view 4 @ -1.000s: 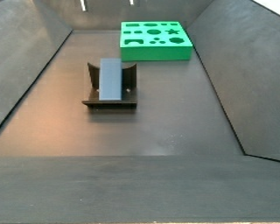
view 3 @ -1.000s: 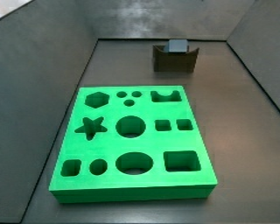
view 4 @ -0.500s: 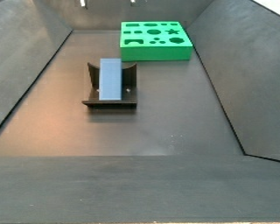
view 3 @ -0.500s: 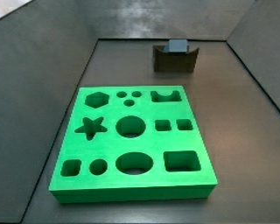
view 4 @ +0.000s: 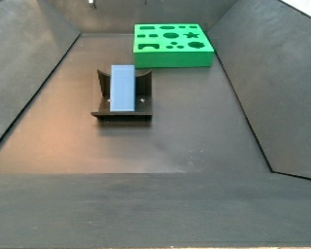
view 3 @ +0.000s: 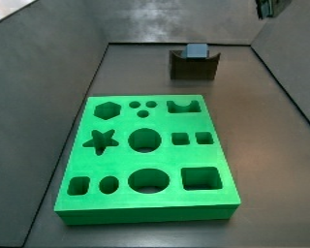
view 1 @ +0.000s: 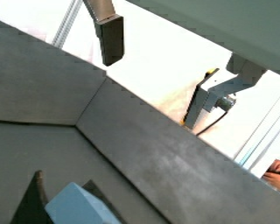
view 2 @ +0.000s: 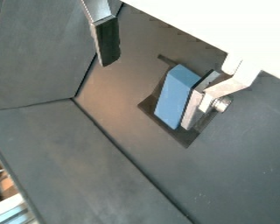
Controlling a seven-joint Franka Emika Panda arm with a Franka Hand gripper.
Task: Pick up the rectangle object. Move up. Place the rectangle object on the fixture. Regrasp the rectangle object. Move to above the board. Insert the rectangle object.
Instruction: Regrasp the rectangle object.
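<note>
The pale blue-grey rectangle object (view 4: 121,86) rests upright in the notch of the dark fixture (view 4: 120,109). It also shows in a side view (view 3: 196,50) on the fixture (view 3: 193,67) at the far wall. The green board (view 3: 147,159) lies flat on the floor, with nothing in its holes. My gripper (view 2: 149,87) is open and empty, high above the fixture. In a wrist view the rectangle object (view 2: 174,94) shows below, close to one finger (view 2: 210,94). In a side view only a gripper tip (view 3: 265,8) shows at the top right.
Dark sloping walls (view 4: 249,88) close in the floor on all sides. The board (view 4: 173,45) sits near the far wall in a side view. The fixture (view 1: 35,198) and the block (view 1: 80,206) sit at the frame edge in a wrist view.
A gripper tip has come into a side view at the top right. The rectangle object, fixture and board have not moved.
</note>
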